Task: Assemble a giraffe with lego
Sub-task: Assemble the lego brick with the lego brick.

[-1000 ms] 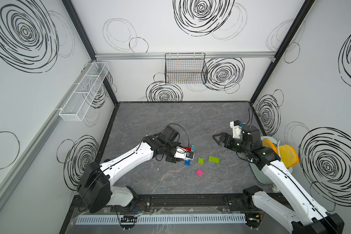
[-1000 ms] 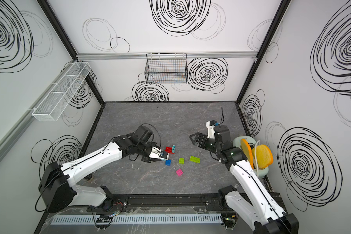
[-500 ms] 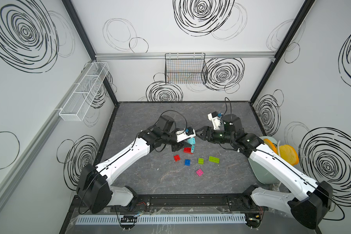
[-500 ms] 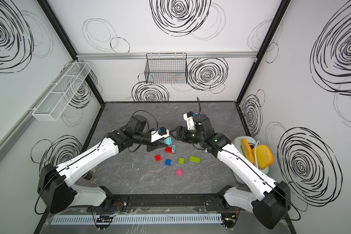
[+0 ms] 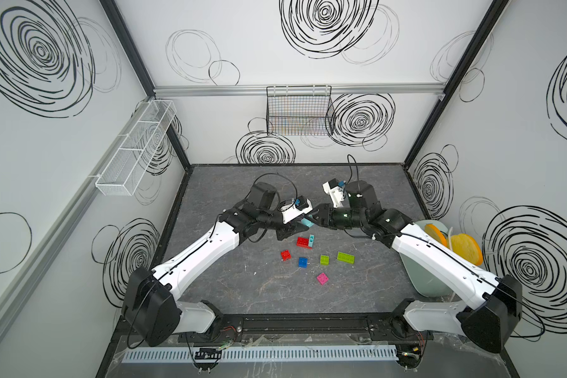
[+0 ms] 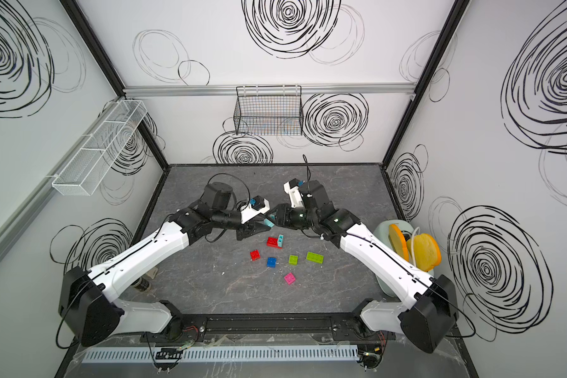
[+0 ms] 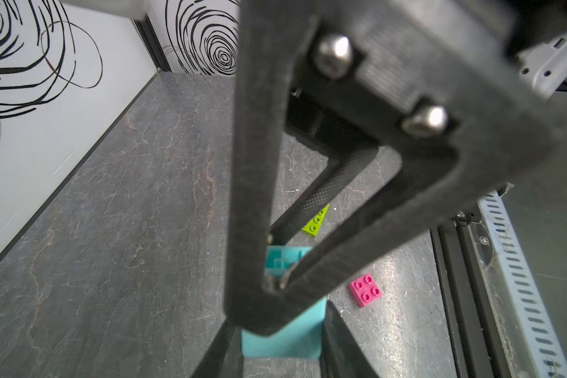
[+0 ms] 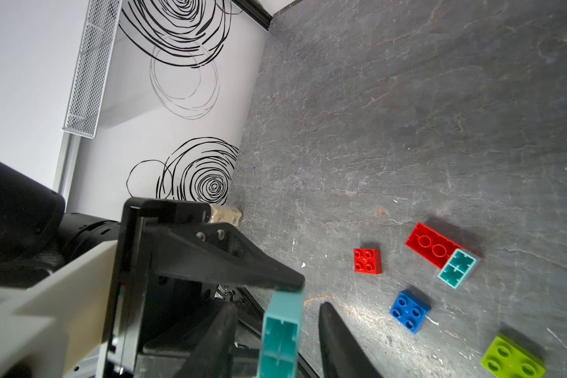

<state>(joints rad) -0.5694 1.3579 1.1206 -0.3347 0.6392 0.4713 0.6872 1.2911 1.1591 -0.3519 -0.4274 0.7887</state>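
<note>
My left gripper (image 5: 300,224) is shut on a light-blue lego brick (image 5: 306,223), held in the air above the middle of the table. My right gripper (image 5: 312,220) meets it head-on. In the right wrist view its jaws straddle the brick (image 8: 282,330), with a gap on each side. The left wrist view shows the same brick (image 7: 288,343) between the left fingers. Below lie a long red brick (image 5: 302,241) joined to a second light-blue one (image 5: 311,240), a small red (image 5: 285,255), a blue (image 5: 303,262), a small lime (image 5: 324,260), a long lime (image 5: 345,257) and a pink (image 5: 322,278).
A pale green bin (image 5: 423,278) holding orange-yellow discs (image 5: 465,248) stands at the table's right edge, beside the right arm. A wire basket (image 5: 298,111) hangs on the back wall. On the left wall hangs a white mesh shelf (image 5: 134,150).
The left gripper has lifted the light-blue brick from the table. The right arm has swung in from the right to meet it, and its jaws have narrowed round the brick.
</note>
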